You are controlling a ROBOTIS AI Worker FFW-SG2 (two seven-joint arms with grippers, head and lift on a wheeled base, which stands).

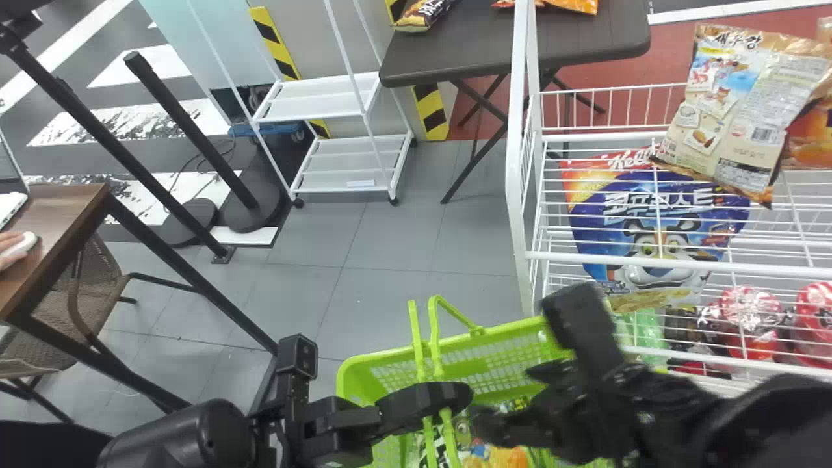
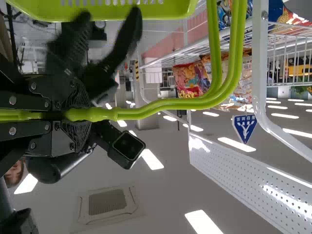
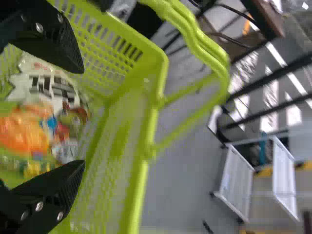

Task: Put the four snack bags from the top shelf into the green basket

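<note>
My left gripper (image 1: 426, 403) holds the green basket (image 1: 481, 341) by its handles at bottom centre of the head view; in the left wrist view the gripper (image 2: 73, 114) is shut on the handles (image 2: 170, 103). Over the basket's inside, my right gripper (image 1: 515, 398) stands open; in the right wrist view nothing is between the fingers of the gripper (image 3: 78, 117). An orange and whitish snack bag (image 3: 24, 134) lies in the basket below. A beige snack bag (image 1: 747, 117) rests on the rack's top at right, with an orange bag (image 1: 806, 146) beside it.
The white wire rack (image 1: 517, 162) stands right of the basket. Behind its wires are a blue bag (image 1: 656, 227) and red packages (image 1: 751, 318). Farther off are a dark table (image 1: 455, 58) with bags and a white shelf cart (image 1: 312, 97); a brown desk (image 1: 52, 227) is at left.
</note>
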